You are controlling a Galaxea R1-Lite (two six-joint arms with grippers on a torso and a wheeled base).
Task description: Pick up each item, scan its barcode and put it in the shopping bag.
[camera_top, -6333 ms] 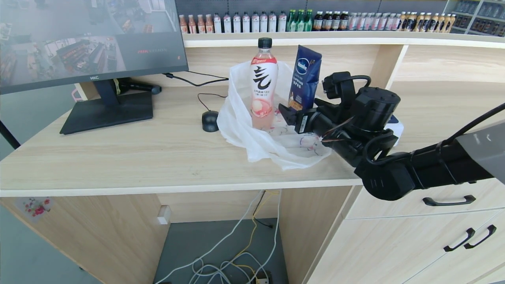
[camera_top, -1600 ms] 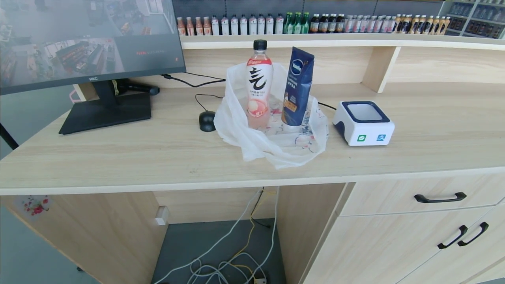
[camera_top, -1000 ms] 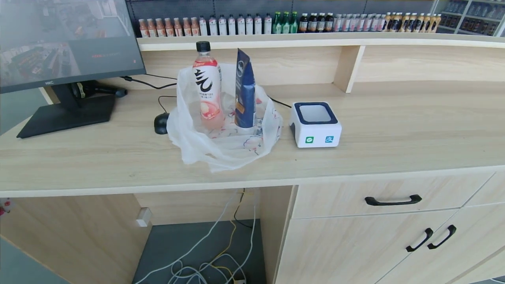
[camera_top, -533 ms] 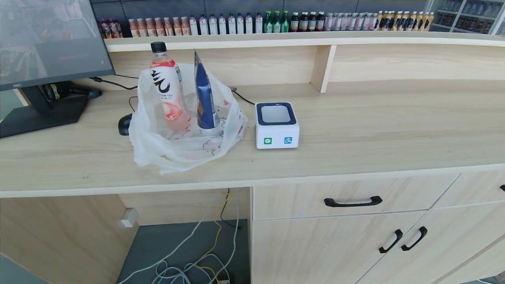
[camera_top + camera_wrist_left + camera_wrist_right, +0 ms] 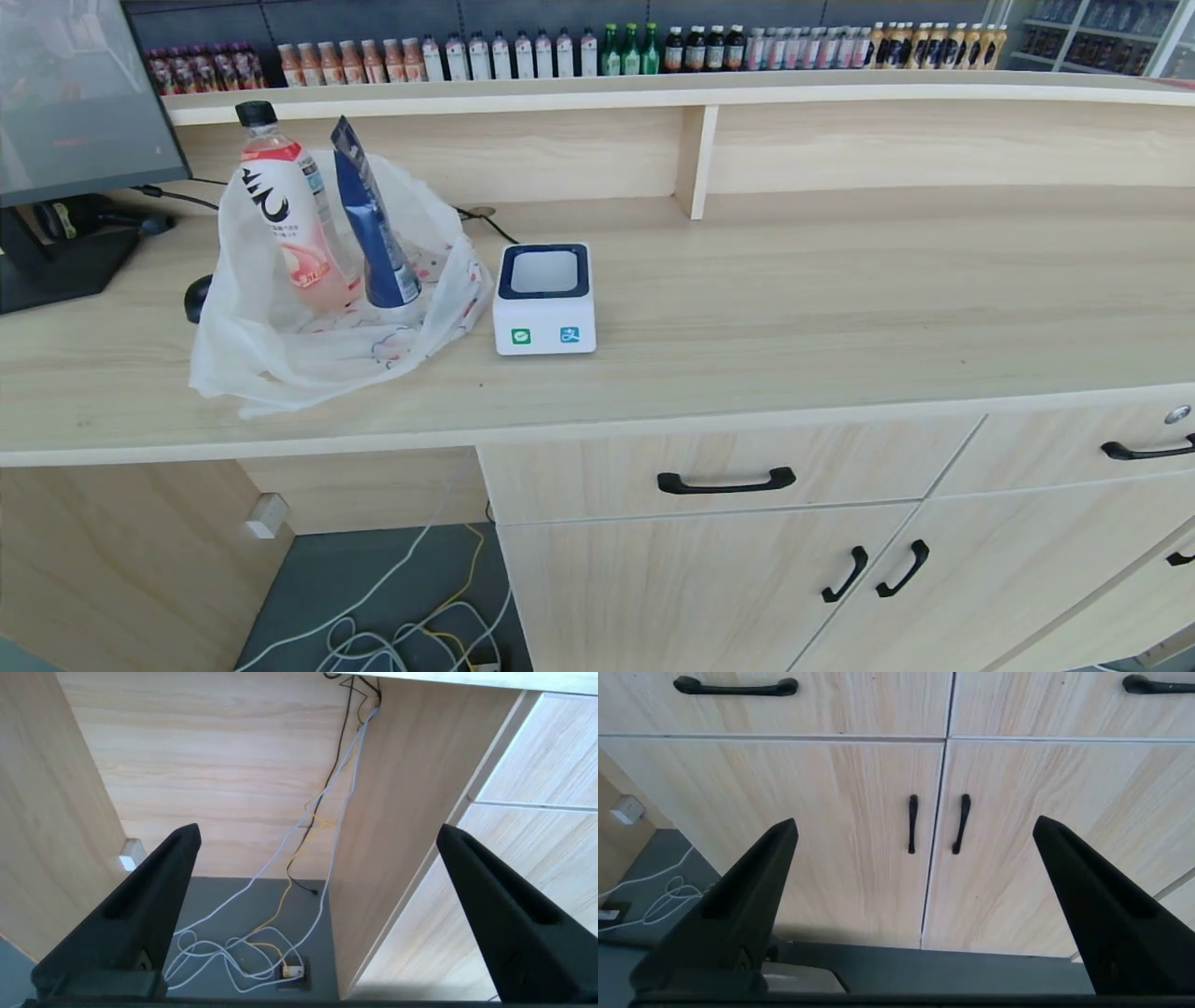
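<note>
A white plastic shopping bag lies open on the wooden counter at the left. Inside it stand a pink drink bottle with a black cap and a dark blue pouch, side by side. Just to the right of the bag sits the white barcode scanner with its dark-framed window facing up. My left gripper hangs open below the counter, facing the knee space and its cables. My right gripper is open too, low in front of the cabinet doors.
A monitor on a black stand and a black mouse sit at the counter's far left. A raised shelf runs along the back, with rows of bottles behind it. Drawers and cabinet doors fill the counter front; loose cables lie underneath.
The whole head view has shifted: the camera swung right, so bag, scanner and monitor slid left in the picture. The right arm, over the bag 6.3 s ago, has left the head view.
</note>
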